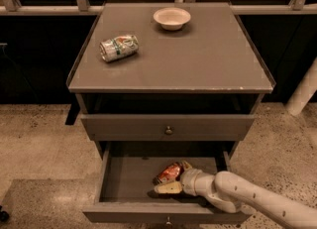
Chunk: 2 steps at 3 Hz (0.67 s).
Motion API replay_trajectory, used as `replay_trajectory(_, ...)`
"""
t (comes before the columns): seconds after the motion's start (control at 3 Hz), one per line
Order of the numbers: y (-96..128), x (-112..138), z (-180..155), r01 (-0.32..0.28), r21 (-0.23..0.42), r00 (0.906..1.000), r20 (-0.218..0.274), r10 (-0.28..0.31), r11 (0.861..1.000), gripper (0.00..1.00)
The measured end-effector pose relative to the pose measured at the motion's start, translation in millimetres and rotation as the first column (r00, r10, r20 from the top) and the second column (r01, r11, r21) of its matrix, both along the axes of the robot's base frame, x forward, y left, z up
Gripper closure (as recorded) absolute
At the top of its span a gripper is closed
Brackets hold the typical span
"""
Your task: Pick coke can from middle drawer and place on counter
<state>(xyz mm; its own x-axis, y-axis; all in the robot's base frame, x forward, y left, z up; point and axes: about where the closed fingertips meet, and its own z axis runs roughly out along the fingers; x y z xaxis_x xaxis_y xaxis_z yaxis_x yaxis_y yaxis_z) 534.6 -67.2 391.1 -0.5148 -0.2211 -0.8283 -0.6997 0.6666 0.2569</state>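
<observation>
Camera view: pale gripper (173,177) at small red aluminium coke can (166,173) inside open grey-brown middle drawer (128,184); grasp cannot be told.

Robot test space, speckled floor (34,139), glass railing (49,10), jaws in middle drawer (128,183)

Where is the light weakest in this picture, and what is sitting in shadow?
Camera view: light comes from above, so the counter is evenly lit, with a soft shadow by the bowl; the open drawer is dimmer, and the coke can lies in shade there with the gripper at it; behind the counter it is almost black.
</observation>
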Motion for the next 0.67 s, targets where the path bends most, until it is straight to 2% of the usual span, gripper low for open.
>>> replay_trajectory(0.67,11.6,5.6,-15.8,0.054,-0.093,0.9985,0.001,-0.054,0.994,0.0)
